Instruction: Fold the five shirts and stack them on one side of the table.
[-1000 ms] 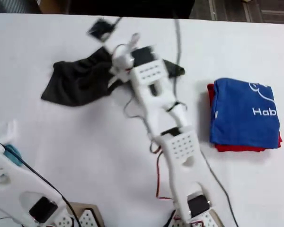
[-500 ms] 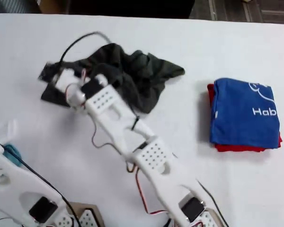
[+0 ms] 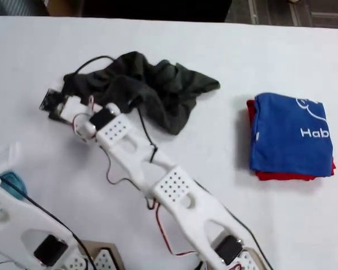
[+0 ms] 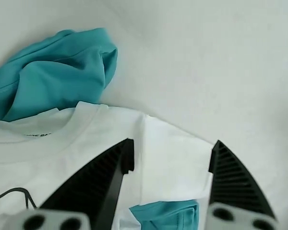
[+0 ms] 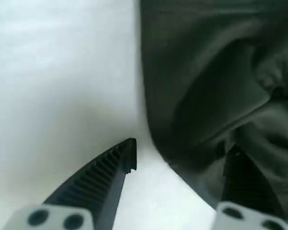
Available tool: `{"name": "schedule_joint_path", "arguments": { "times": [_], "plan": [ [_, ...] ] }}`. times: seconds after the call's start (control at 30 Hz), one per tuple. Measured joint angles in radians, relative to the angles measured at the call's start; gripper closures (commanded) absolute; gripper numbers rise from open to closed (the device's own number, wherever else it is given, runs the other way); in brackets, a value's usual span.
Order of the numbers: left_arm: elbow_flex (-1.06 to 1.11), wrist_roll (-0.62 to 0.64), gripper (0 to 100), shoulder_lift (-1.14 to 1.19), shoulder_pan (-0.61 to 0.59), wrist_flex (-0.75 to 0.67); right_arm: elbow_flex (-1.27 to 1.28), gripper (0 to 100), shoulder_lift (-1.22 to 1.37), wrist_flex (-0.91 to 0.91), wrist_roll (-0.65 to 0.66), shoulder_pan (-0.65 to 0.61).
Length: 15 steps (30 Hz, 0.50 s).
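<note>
My right gripper [image 5: 180, 158] stands open, its two black jaws spread wide and low over the white table top [image 3: 242, 50]. They straddle the outer border of the crumpled dark green-black cotton shirt [image 5: 216, 72]: one jaw is over bare table, the other over the cloth, and nothing is held. In the high view that arm reaches diagonally across the table to the side of the shirt turned away from the folded pile. The garment lies bunched in a heap toward the far middle of the table, not spread. Finding: the step in hand is, in my judgement, taking hold of this border to draw the shirt out flat for folding. To do it well I would bring the jaw over bare table down just outside the hem and work it under a single layer. I would close on the edge itself rather than on a thick fold, then pull outward low and slow so the heap unrolls instead of dragging whole. My left gripper [image 4: 170, 153] is likewise open and empty, hanging above a white cotton T-shirt [image 4: 62, 143] that touches a rumpled turquoise shirt [image 4: 53, 72]. Well apart, on the opposite side, a folded blue shirt [image 3: 290, 132] rests on a folded red shirt [image 3: 281, 176]; two done, three outstanding.
</note>
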Motion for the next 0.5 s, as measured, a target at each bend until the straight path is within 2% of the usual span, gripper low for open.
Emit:
{"name": "schedule_joint_path", "arguments": {
  "times": [0.07, 0.17, 0.23, 0.5],
  "plan": [
    [0.000, 0.000, 72, 0.000, -0.002, 0.000, 0.000, 78.9, 0.000, -0.002, 0.014, 0.011],
    [0.000, 0.000, 72, 0.000, -0.002, 0.000, 0.000, 99.2, 0.000, -0.002, 0.066, 0.014],
    [0.000, 0.000, 72, 0.000, -0.002, 0.000, 0.000, 95.3, 0.000, -0.002, 0.078, 0.015],
    [0.000, 0.000, 72, 0.000, -0.002, 0.000, -0.048, 97.8, 0.000, 0.092, 0.094, 0.098]
  ]
}}
